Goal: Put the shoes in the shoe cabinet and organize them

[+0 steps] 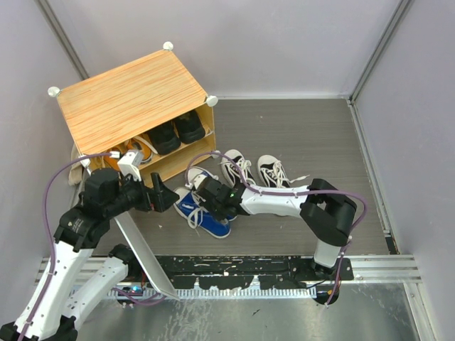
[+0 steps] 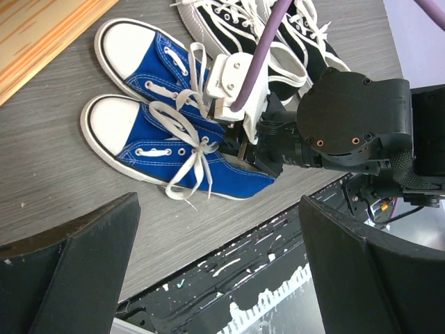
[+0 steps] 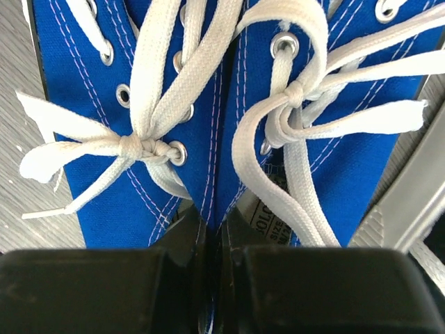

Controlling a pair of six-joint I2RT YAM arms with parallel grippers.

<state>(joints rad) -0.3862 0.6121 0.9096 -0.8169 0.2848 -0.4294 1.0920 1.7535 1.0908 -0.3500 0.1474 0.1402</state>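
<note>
**Both blue sneakers taken in one pinch by their inner walls**

My right gripper point(image 3: 214, 233) is almost fully closed. Between its fingers I see the two inner collars of the blue sneakers point(image 2: 163, 139), pressed one against the other. I judge this is why the grip is there: with both thin walls in one pinch, I can carry the pair as one thing, side by side and with the toes the same way.

The pair lies on the grey table point(image 1: 320, 142), near the open front of the shoe cabinet point(image 1: 131, 99). I cannot tell if the heels are off the surface.

My left gripper point(image 1: 162, 197) hangs wide open with nothing in it, between the cabinet and the blue pair.

The uppers are soft canvas with white stitching and small metal eyelets. The flat white laces are tied in loose bows, and the toe caps are smooth, round white rubber. Such cloth folds easily, so I expect the shoes to sag from the pinch.

The cabinet is boxy, with a striped orange-brown wood-grain top and white round knobs at the corners. On its inner shelf stand the black sneakers point(image 1: 174, 131) and, beside them, the orange ones point(image 1: 135, 153). The black-and-white lace-ups point(image 1: 256, 170) are on the table just behind the blue pair.
</note>
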